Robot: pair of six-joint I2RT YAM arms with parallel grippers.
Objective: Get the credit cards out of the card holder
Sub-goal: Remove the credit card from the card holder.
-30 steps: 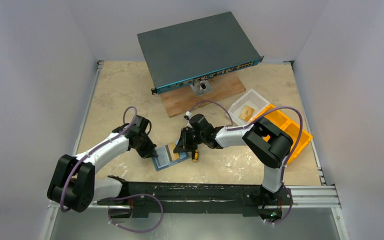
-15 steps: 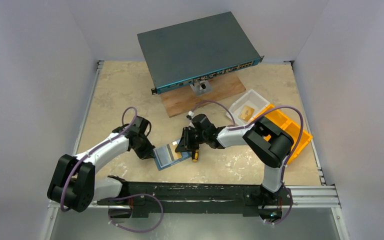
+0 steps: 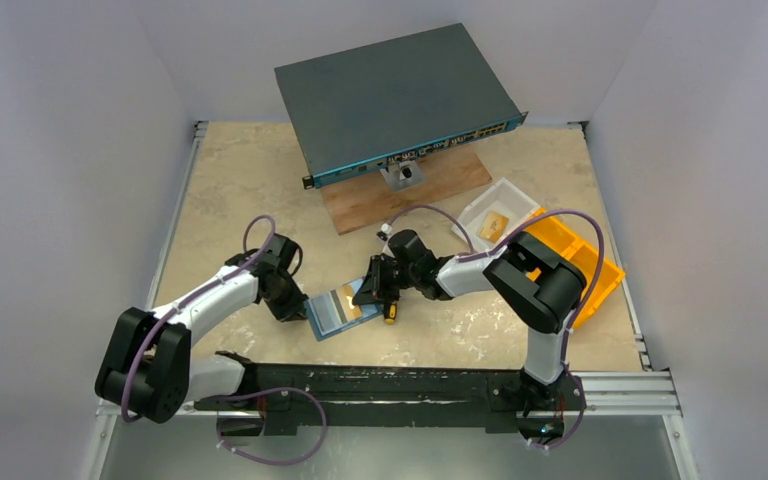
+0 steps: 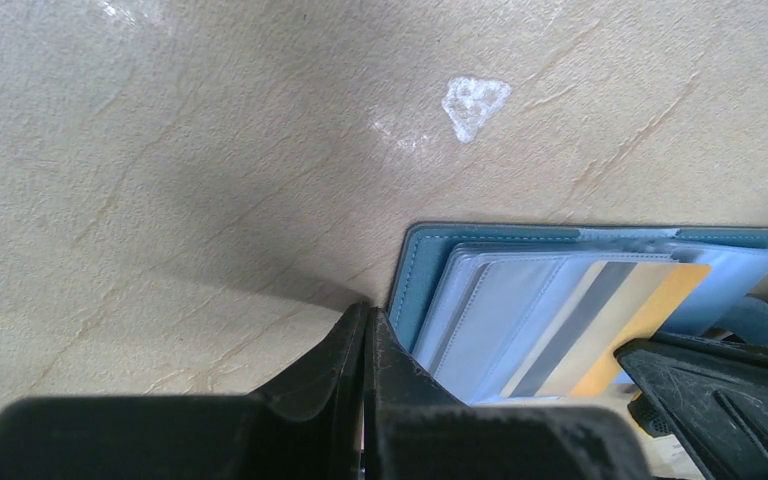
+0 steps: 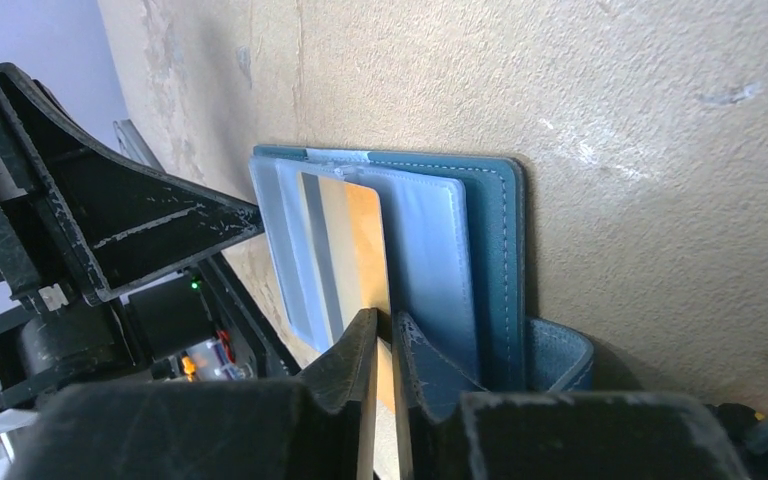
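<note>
Card holder (image 3: pixel 332 314) lies open on your table (image 3: pixel 240 180), between both arms.
Your right gripper (image 5: pixel 385 335) is almost closed and pinches the edge of the gold card (image 5: pixel 355 250) on the pale slots; your left gripper (image 4: pixel 365 330) is fully closed, its tip at the holder's edge.

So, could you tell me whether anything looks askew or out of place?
The gold card juts partway from the open card holder, pinched by the right gripper; the switch sits skewed at the back.
</note>
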